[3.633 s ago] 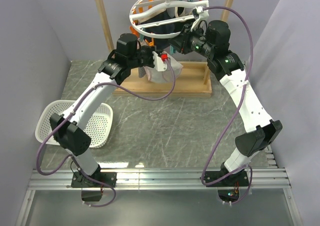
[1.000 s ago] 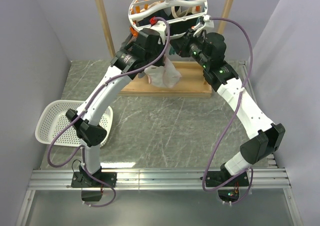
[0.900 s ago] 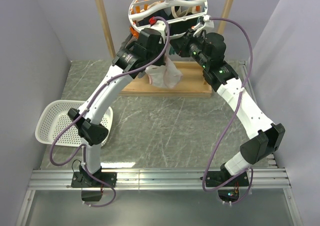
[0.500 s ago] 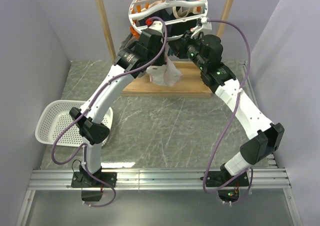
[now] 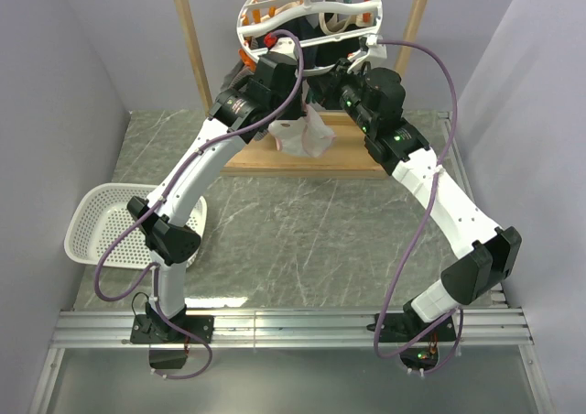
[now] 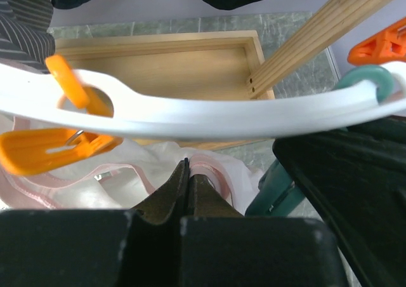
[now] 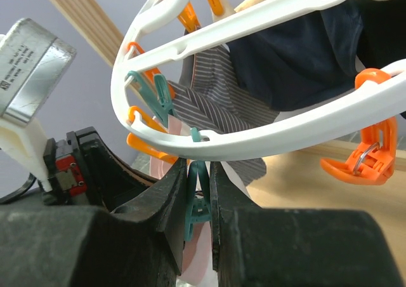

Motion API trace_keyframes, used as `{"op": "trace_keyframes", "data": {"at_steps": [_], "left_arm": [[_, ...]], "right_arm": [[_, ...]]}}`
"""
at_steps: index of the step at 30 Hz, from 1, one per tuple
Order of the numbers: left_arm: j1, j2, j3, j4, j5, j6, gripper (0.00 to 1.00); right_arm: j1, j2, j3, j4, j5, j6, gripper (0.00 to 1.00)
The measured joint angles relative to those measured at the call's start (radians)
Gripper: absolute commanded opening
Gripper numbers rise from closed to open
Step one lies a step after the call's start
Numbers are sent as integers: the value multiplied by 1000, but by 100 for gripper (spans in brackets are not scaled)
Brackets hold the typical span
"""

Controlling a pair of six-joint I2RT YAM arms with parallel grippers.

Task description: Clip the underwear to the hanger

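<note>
1. The underwear (image 5: pixel 300 135) hangs as a bunched bundle with its long axis roughly vertical. Its top is gathered at my left gripper (image 6: pixel 188 173) and the loose end droops over the base of the wooden rack (image 5: pixel 197 57).
2. It sits just under the near rim of the hanger (image 5: pixel 307 16), between the two wrists.
3. The left wrist view shows pink trim right at the fingertips, so the left jaws are pressed together on the fabric.
4. My right gripper (image 7: pixel 198 173) points about level at the ring, its jaws pinching a teal clip (image 7: pixel 196 201) that dangles from the rim.
5. Both arms reach up and away from their bases: the left is stretched long over the basket (image 5: pixel 92 222), and the right is bent with its elbow low on the right.
</note>
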Motion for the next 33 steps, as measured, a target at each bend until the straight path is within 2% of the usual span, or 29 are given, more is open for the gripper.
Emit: {"op": "trace_keyframes", "data": {"at_steps": [17, 33], "left_arm": [[0, 0, 0, 45, -6, -27, 0], [10, 0, 0, 59, -3, -56, 0]], "right_arm": [[38, -13, -32, 23, 85, -34, 0], [91, -13, -32, 24, 210, -151, 0]]}}
